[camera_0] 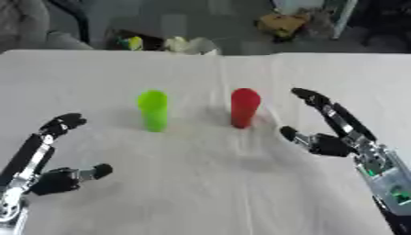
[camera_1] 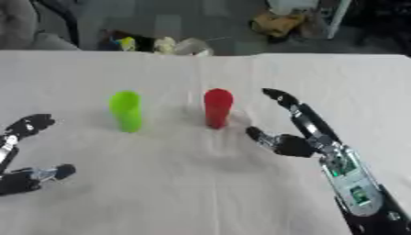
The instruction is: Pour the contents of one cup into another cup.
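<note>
**A:** Quick rundown, big stuff first. A desk [camera_0: 208, 183] draped in white cloth is seen, with both cups stood upright near the middle, a little apart. The right hand [camera_1: 301, 137] is spread wide, fingers and thumb well apart, nothing held, just beside the red cup [camera_1: 218, 108] but not touching. The left hand [camera_0: 48, 160] is parked open near the lower left corner, also empty, well apart from the green cup [camera_0: 152, 110].

**B:** So a grasp on the red one is being set up, presumably?

**A:** That's how it reads. Nothing's been lifted or poured yet. What's inside either cup can't be made out.

**B:** Tips for this step?

**A:** The cup should be taken around its middle, with the thumb on one side and fingers on the other, so it's kept upright when lifted. The cup looks tall and narrow, so it could be tipped by a sideways nudge; the hand is best closed evenly. The green cup should be left undisturbed as the target.
</note>
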Available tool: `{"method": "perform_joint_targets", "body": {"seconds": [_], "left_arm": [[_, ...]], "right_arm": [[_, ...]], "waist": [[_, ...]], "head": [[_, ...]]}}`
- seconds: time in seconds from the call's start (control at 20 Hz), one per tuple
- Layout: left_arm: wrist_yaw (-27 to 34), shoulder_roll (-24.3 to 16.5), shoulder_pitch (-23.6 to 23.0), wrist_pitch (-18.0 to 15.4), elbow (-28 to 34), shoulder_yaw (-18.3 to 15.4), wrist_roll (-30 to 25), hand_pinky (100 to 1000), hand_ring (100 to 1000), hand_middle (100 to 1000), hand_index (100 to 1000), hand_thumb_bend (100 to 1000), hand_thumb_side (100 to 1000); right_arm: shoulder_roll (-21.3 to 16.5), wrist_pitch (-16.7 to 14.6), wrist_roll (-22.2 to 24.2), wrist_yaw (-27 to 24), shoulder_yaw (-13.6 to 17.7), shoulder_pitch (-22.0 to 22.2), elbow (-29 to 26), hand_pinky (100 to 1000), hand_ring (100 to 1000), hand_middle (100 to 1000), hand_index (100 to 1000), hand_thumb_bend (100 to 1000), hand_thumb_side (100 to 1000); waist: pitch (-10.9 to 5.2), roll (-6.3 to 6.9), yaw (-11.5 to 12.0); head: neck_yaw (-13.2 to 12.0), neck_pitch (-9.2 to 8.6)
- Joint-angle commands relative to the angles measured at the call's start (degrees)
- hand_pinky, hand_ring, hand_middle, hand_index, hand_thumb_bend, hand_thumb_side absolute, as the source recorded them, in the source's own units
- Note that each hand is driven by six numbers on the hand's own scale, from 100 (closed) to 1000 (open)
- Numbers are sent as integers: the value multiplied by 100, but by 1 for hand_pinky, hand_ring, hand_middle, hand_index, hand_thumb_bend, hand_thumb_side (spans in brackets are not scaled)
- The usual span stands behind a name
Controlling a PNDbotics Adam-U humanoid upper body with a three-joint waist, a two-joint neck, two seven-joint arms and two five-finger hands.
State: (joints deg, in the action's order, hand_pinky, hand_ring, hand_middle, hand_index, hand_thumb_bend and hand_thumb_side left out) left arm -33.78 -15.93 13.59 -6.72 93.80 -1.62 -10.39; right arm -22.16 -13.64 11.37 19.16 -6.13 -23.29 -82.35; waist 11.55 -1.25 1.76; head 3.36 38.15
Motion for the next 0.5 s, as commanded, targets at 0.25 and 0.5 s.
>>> {"method": "perform_joint_targets", "body": {"seconds": [0.25,0.5], "left_arm": [[41,-103,89,-29,62,38,-25,904,875,890,870,893,628],[42,-101,104,-42,59,53,-35,904,874,890,870,894,629]], "right_arm": [[-186,-92,8,133,-87,-325,388,1000,1000,952,1000,479,595],[-157,-154,7,239,-159,-510,621,1000,1000,952,1000,481,598]], "waist": [[-104,36,49],[-99,55,80]], "head": [[45,-19],[61,-19]]}}
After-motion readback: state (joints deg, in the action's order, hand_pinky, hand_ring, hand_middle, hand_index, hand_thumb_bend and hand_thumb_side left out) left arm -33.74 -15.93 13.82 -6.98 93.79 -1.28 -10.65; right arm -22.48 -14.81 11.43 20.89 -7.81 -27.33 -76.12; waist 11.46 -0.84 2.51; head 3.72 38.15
